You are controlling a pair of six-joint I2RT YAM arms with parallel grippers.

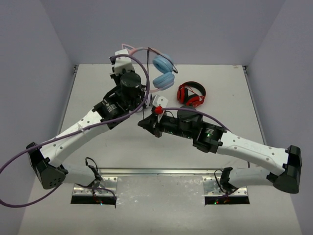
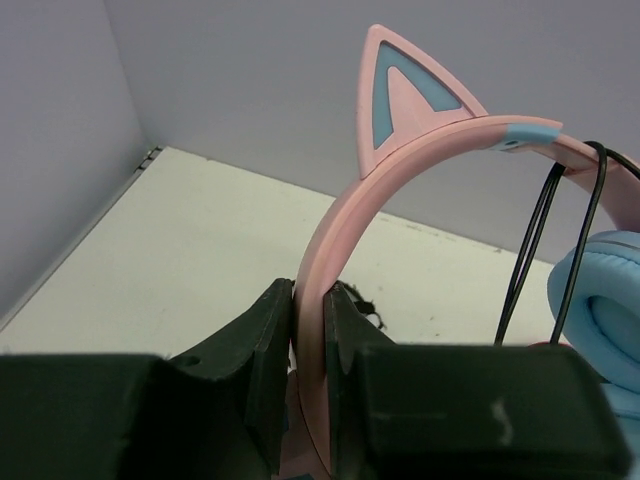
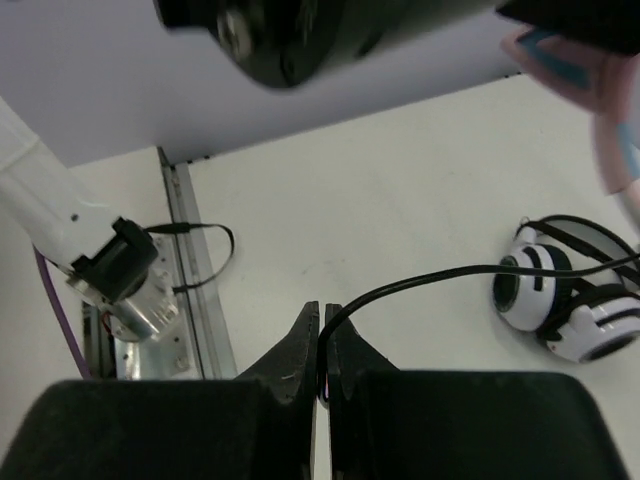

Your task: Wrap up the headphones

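The headphones [image 1: 163, 71] have a pink headband, cat ears and light-blue earcups, and are held up above the back of the table. My left gripper [image 1: 121, 55] is shut on the pink headband [image 2: 312, 330]. One cat ear [image 2: 408, 95] stands above the jaws and an earcup [image 2: 600, 300] hangs at the right. The thin black cable [image 2: 533, 240] runs down from the headband. My right gripper [image 1: 145, 123] sits lower, near the table's middle, shut on the black cable [image 3: 420, 283] at its fingertips [image 3: 322, 345].
Red-and-black headphones [image 1: 191, 94] lie on the table to the right of the held pair. Black-and-white headphones [image 3: 562, 296] lie on the table beyond my right gripper. The left arm's base and metal rail [image 3: 185, 300] show at the left of the right wrist view.
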